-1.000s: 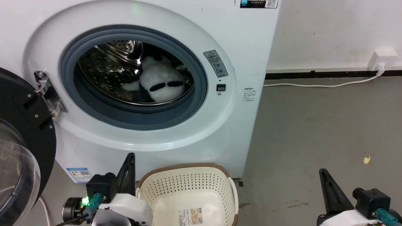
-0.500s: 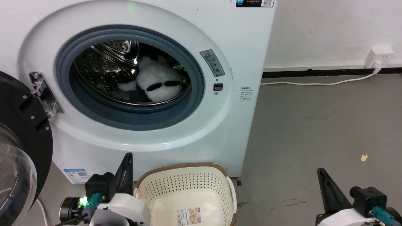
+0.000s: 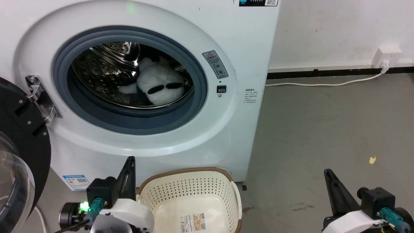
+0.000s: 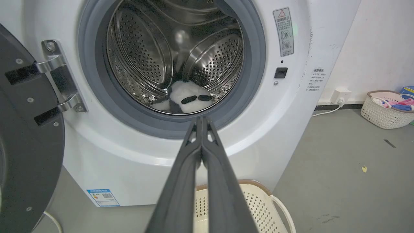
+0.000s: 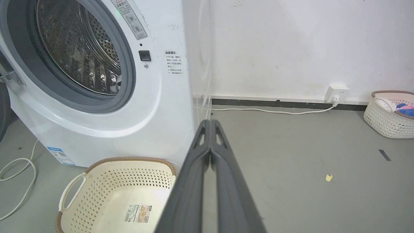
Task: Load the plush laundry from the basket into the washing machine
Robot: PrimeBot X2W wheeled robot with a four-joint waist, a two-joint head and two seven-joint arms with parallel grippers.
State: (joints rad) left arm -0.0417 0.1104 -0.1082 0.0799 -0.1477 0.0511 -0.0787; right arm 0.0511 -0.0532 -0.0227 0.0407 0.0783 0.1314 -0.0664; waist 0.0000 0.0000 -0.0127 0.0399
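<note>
Since the fluffy black-and-white plush toy point(image 3: 158, 85) lies inside the white front-loading washing machine point(image 3: 245, 48), beyond the left claw point(image 3: 130, 160), loading looks finished. That claw and the right claw point(image 3: 327, 173) are each pinched together, empty; shutting the black-rimmed glass door point(image 3: 19, 136) seems next.

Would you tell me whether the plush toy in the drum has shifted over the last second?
No. The plush laundry keeps its place against the grey door seal; the whole head view slid left, so the camera moved.
</note>
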